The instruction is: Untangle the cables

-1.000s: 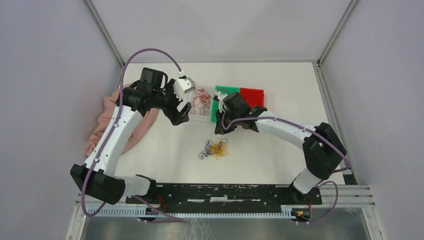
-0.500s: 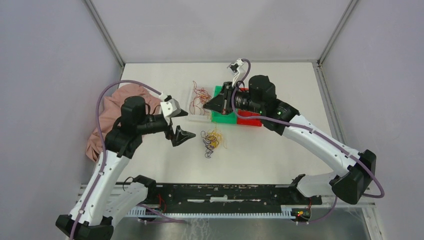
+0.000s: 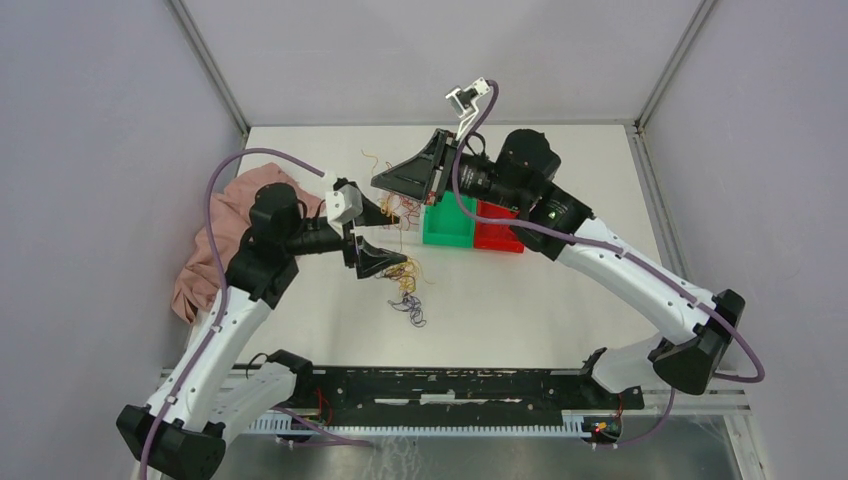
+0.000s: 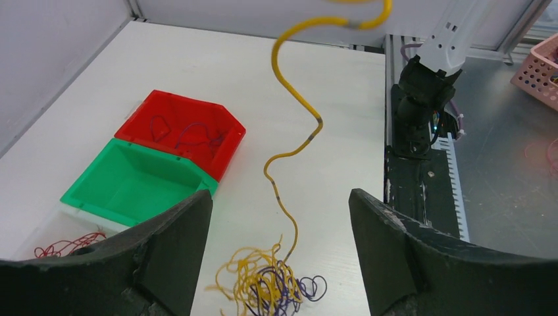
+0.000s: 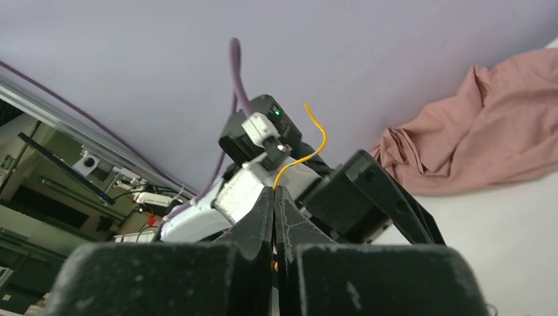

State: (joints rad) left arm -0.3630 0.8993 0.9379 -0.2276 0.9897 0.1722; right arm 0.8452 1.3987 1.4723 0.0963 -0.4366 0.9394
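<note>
The cables' clump [image 3: 405, 288] of yellow and purple wire lies on the white table, also seen in the left wrist view as the clump [image 4: 273, 283]. One yellow cable [image 4: 294, 108] rises from it, pulled up taut and wavy. My right gripper [image 3: 380, 184] is raised above the table, shut on that yellow cable [image 5: 309, 146] with its free end curling past the tips of the right gripper [image 5: 274, 191]. My left gripper [image 3: 385, 238] hovers just left of the clump, open. In its own view the left gripper [image 4: 279, 197] has the yellow strand passing between its fingers, untouched.
A green bin [image 3: 447, 226] and a red bin [image 3: 498, 230] stand side by side behind the clump; purple wires [image 4: 191, 131] lie in the red one. Dark red wires [image 3: 405, 208] lie in a clear tray left of the green bin. A pink cloth [image 3: 215, 245] is heaped at the left.
My right gripper has swung left and risen, drawing one yellow cable up out of the clump. My left gripper has moved right to the clump and narrowed a little.
</note>
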